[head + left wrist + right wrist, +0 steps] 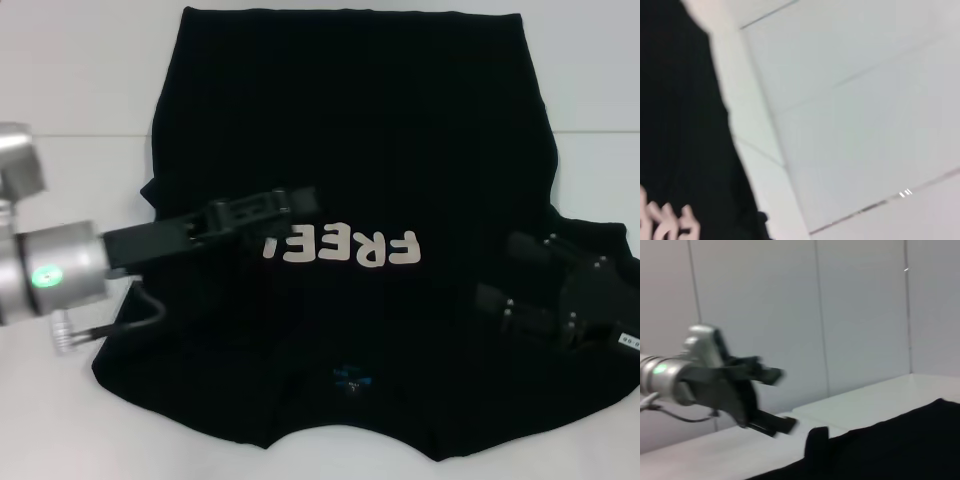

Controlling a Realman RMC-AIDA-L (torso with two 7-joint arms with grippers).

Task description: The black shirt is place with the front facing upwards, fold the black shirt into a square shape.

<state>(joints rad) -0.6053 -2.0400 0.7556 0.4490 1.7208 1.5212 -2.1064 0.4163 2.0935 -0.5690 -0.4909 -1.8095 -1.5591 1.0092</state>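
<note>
The black shirt [350, 130] lies spread flat on the white table [70, 80], front up. Its off-white "FREE!" lettering [345, 245] is at the middle, and the blue neck label [355, 380] is near the front edge. My left gripper [295, 205] reaches in from the left and hovers above the shirt beside the lettering. The right wrist view shows the left gripper [782, 400] raised in the air, jaws spread and empty. My right gripper [510, 272] is open and empty, raised well above the shirt's right sleeve area. The shirt [680, 125] also shows in the left wrist view.
Bare white table shows left [60, 400] and right [600, 100] of the shirt, with seam lines across it. A grey cable [140, 315] hangs from my left wrist over the shirt's left edge. A plain panelled wall [860, 315] stands behind the table.
</note>
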